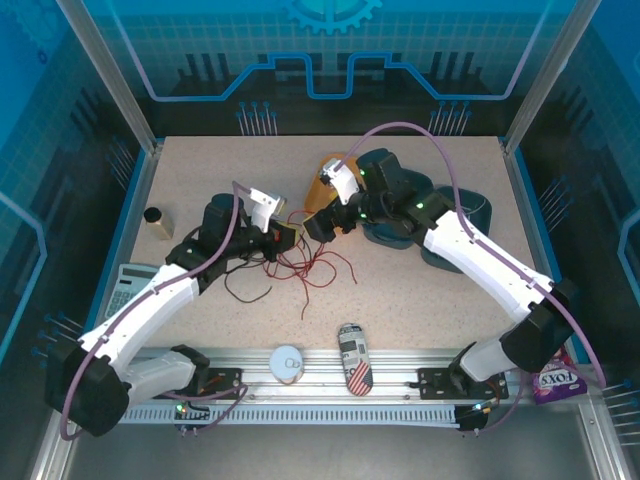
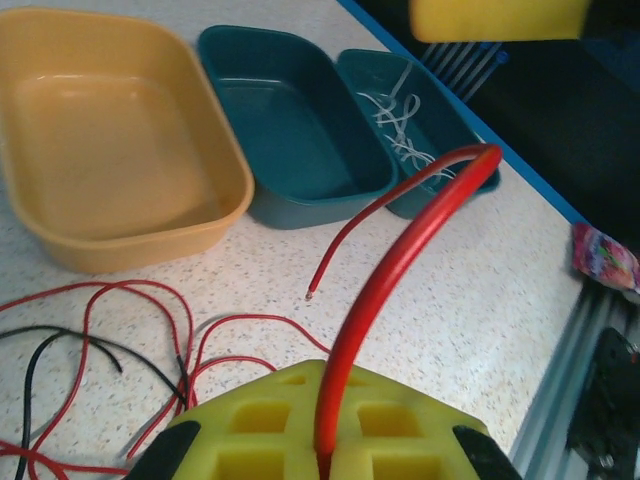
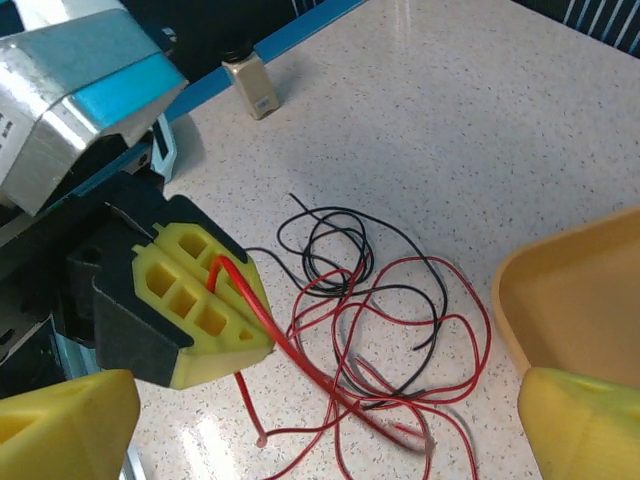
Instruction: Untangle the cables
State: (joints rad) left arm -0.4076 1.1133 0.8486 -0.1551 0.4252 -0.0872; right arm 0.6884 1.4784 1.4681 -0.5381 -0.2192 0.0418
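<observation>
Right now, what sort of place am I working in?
Most likely a lab robot cell: a speckled table walled by blue see-through panels, an aluminium rail at the near edge, and plastic tubs.

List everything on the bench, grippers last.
red cables: several, red, tangled mid-table
black cables: count unclear, black, same tangle
white cables: few, white, in outer teal bin
yellow bin: 1, yellow, far side
teal bins: 2, teal, beside yellow bin
bottle: 1, tan, black cap, left side
calculator: 1, grey, left edge
can: 1, patterned, front rail
disc: 1, white, front rail
snack bag: 1, purple, right front corner
left gripper: yellow fingers, shut on a red cable
right gripper: yellow fingers, open over tangle
</observation>
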